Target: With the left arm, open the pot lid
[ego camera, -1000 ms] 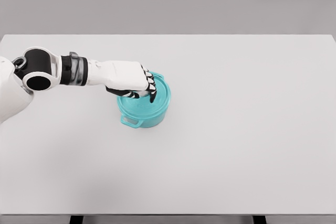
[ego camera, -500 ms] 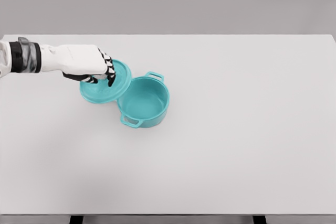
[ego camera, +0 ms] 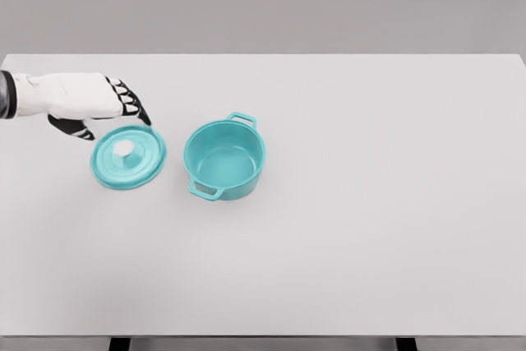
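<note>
The teal pot [ego camera: 224, 161] stands uncovered left of the table's middle, its inside empty and a loop handle at each end. Its teal lid [ego camera: 128, 157] with a pale knob lies flat on the table to the pot's left, apart from it. My left hand [ego camera: 105, 114] hovers just above the lid's far-left rim, fingers spread and holding nothing. The right arm does not show in the head view.
The white table [ego camera: 370, 203] stretches wide to the right and toward the front edge. A grey wall lies beyond its far edge.
The left hand lifted the lid off the pot, carried it leftward, set it on the table and let go. The pot stayed where it was.
</note>
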Motion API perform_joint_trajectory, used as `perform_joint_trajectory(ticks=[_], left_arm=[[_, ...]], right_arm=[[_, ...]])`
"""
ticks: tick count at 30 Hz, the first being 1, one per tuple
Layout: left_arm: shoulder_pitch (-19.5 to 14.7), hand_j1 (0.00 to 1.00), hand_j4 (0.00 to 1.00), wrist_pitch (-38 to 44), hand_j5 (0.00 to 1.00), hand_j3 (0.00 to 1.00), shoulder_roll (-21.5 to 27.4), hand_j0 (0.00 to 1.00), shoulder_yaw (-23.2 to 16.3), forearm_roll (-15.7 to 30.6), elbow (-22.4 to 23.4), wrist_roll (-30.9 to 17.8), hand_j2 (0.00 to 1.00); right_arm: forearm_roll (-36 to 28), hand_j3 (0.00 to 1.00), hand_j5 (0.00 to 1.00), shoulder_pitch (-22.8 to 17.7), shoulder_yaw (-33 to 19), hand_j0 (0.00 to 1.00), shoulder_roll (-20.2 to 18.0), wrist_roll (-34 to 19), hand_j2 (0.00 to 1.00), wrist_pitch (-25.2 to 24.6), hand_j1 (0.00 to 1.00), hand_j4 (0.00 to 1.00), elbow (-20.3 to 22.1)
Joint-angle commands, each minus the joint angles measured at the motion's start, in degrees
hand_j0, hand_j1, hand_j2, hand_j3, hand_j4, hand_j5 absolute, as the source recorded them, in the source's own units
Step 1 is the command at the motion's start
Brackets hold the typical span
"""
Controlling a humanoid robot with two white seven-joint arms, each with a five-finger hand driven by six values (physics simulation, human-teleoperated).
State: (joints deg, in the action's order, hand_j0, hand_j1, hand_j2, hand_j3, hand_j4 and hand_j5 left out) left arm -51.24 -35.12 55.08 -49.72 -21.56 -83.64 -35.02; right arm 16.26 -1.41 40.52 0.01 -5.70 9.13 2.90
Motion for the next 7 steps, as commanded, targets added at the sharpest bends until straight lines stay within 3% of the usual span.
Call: perform_joint_trajectory(ticks=[1,2,4,7], left_arm=[[0.2,1.0,1.0,0.1,1.0,1.0,0.1,1.0,0.0,0.6,5.9,0.0,1.0],[0.1,1.0,1.0,0.1,1.0,1.0,0.1,1.0,0.3,2.3,10.9,0.0,1.0],[0.2,1.0,1.0,0.1,1.0,1.0,0.1,1.0,0.8,10.3,21.5,0.0,1.0],[0.8,1.0,1.0,0.1,1.0,1.0,-0.1,1.0,0.8,10.4,22.2,0.0,1.0]], right_arm=[[0.0,1.0,1.0,0.0,0.0,1.0,0.0,0.0,1.0,0.0,1.0,1.0,0.0],[0.0,1.0,1.0,0.0,0.0,1.0,0.0,0.0,1.0,0.0,1.0,1.0,0.0],[0.0,1.0,1.0,0.0,0.0,1.0,0.0,0.0,1.0,0.0,1.0,1.0,0.0],[0.0,1.0,1.0,0.0,0.0,1.0,0.0,0.0,1.0,0.0,1.0,1.0,0.0]])
